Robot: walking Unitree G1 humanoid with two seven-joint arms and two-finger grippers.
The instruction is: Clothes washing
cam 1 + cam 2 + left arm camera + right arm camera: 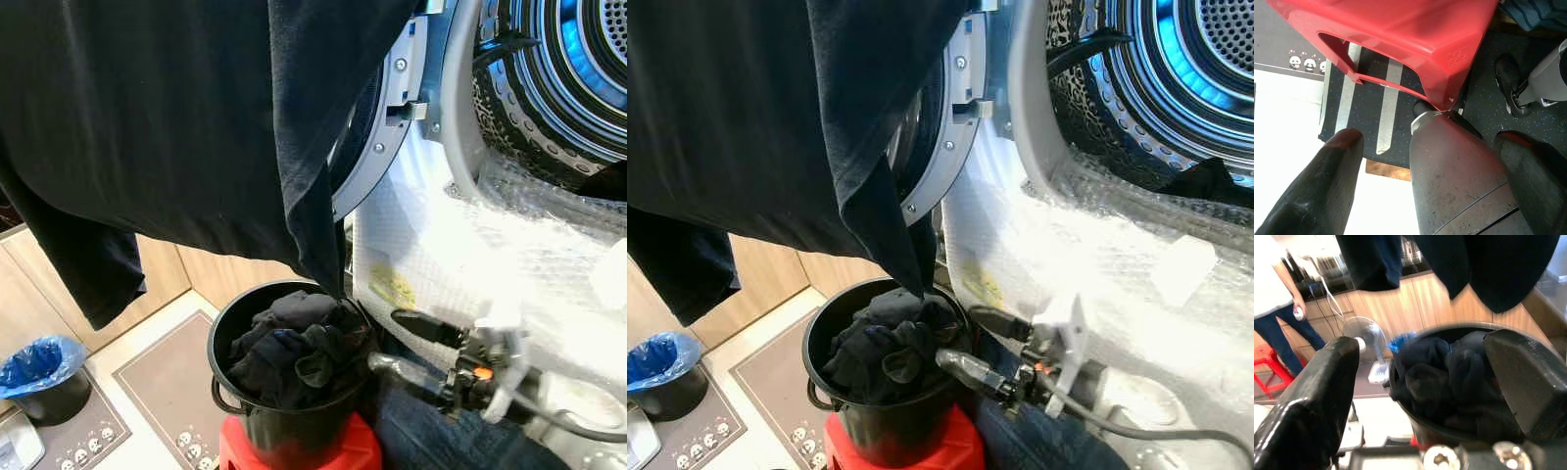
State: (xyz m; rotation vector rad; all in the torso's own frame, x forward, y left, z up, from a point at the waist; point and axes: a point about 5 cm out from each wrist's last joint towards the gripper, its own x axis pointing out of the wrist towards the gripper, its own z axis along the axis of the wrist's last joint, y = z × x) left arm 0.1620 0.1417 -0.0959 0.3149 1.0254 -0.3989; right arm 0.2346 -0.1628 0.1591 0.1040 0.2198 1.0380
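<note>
Head views: black garment [176, 127] hanging across upper frame, tail above black bucket [227, 338] of dark clothes [294, 357] sitting on red stool [294, 452], just beside open washer drum [1176, 78]. Right gripper [407, 343] reaching toward bucket.

Left wrist view: left gripper [1437, 176] fingers spread under stool.

Right wrist view: fingers [1317, 396] spread, bucket between; person [1276, 298] standing behind.

A black garment [176, 127] hangs over the bucket [230, 333] of seemingly dark clothes [294, 352].

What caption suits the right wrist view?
Open right gripper fingers frame black bucket of dark clothes; black garment hangs above.
</note>
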